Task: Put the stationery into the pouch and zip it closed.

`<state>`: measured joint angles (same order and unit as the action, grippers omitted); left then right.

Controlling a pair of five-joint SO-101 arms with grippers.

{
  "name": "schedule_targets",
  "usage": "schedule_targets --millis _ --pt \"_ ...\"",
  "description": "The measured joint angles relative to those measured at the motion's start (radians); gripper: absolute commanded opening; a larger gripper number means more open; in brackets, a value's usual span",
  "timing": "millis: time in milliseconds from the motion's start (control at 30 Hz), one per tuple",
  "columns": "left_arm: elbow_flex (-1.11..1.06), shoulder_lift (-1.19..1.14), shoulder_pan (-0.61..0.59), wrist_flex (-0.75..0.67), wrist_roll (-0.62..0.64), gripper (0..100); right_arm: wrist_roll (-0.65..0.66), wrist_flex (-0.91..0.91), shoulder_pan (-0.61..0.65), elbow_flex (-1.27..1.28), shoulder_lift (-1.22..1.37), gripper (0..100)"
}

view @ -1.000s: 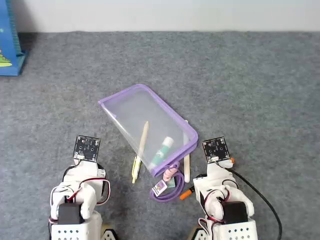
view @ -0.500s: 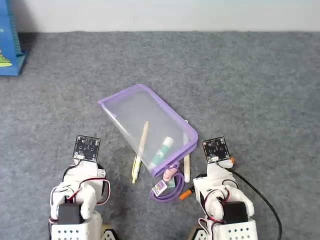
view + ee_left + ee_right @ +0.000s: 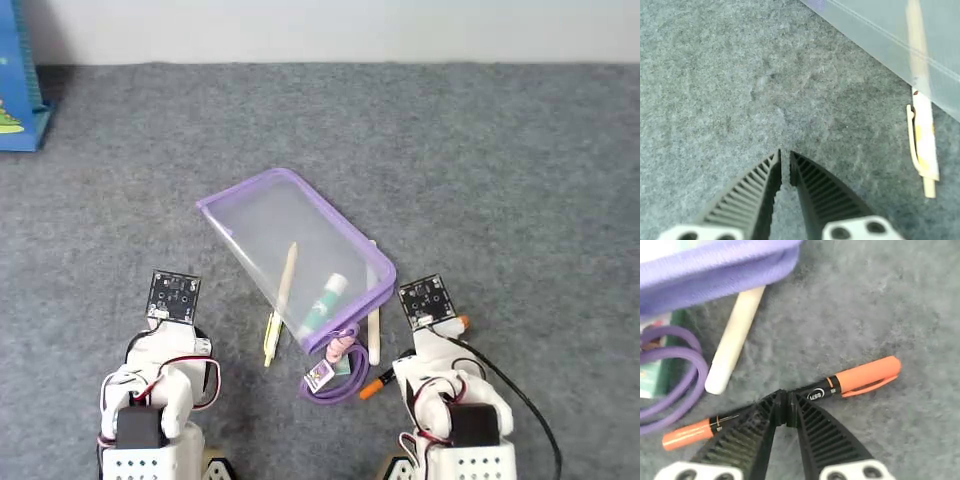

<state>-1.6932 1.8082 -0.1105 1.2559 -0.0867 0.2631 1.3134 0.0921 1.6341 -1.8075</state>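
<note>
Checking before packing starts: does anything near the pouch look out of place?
Nothing spilled or damaged. Some stationery lies loose outside the pouch: a yellow pen beside one edge, a cream stick and an orange marker on the other side, the marker under the right gripper.

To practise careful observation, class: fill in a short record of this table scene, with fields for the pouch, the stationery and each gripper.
Pouch: clear with purple edging, lying flat on the grey carpet
Seen through pouch: green-and-white tube and thin pale stick; inside or beneath cannot be told
Outside pouch: yellow pen, white stick, orange marker
Left gripper: slightly open, over bare carpet near the yellow pen
Right gripper: shut, above the orange marker
</note>
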Motion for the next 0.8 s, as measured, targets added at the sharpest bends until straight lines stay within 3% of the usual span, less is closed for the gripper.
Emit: schedule_targets --millis 233,533,800 --pt "0.000 0.000 0.000 0.000 0.000 4 -0.095 0.018 0.005 -0.149 0.000 0.9" --pt "0.000 0.000 0.000 0.000 0.000 4 -0.278 0.091 0.305 -0.338 0.129 1.8" --pt "0.000 0.000 0.000 0.000 0.000 4 -0.470 -0.006 0.569 -0.410 0.493 34.8"
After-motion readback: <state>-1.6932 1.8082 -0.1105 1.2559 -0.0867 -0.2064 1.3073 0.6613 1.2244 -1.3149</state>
